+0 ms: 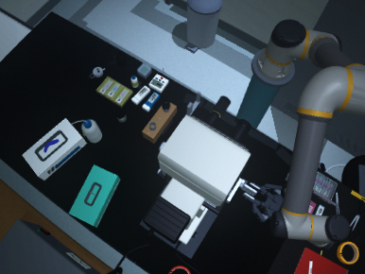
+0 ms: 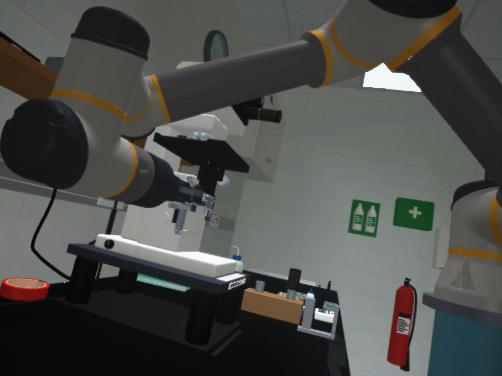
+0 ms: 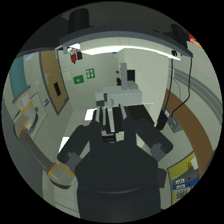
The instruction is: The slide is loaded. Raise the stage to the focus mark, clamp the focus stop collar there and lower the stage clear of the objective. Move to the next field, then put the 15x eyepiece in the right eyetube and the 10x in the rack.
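Note:
A small grey lever-like knob (image 3: 110, 118) on the right side of the white microscope (image 1: 203, 160) stands between my fingers. My gripper (image 3: 111, 114) is partly open around it and holds nothing. It reaches in level from the right, below the black stage (image 2: 200, 150). An eyepiece (image 2: 264, 115) sticks out of the microscope head. A wooden rack (image 1: 160, 123) with one dark eyepiece in it sits on the bench behind the microscope.
The microscope's base plate (image 2: 155, 260) on black feet lies just under my gripper. My own arm (image 1: 307, 156) stands close on the right. A teal box (image 1: 94, 194), a white box (image 1: 53, 147), a bottle (image 1: 92, 130) and small items lie to the left. A red tape roll (image 2: 24, 288) lies near the bench edge.

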